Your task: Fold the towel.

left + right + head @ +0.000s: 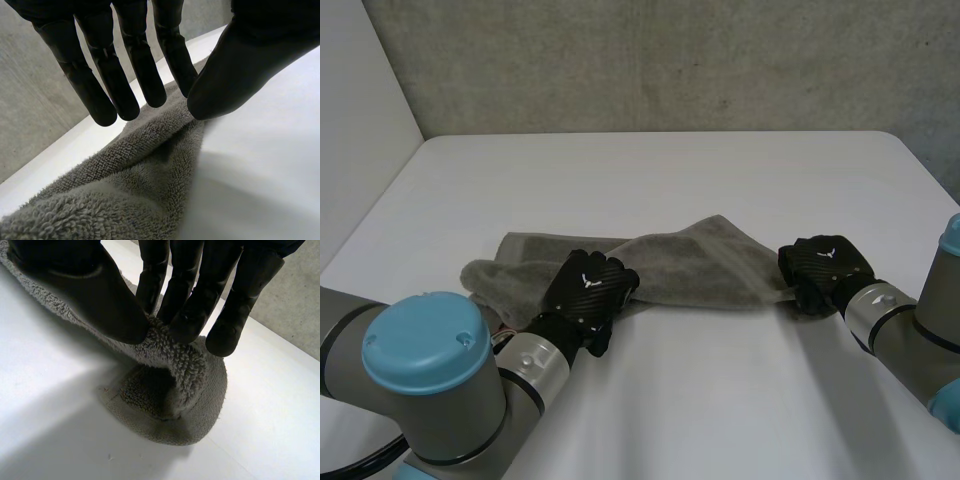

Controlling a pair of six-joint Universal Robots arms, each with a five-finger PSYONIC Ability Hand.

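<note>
Towel: grey, part-folded, middle of the surface, long axis side to side.
Right robot hand: pinches the towel's right end, slightly raised.
Left robot hand: fingers straight, pinching the towel with the thumb, left of middle.

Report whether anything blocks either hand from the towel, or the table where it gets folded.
Nothing visible does. The right hand pinches the towel at its end between thumb and fingers; the left hand pinches its left part. Bare table lies beyond the towel.
</note>
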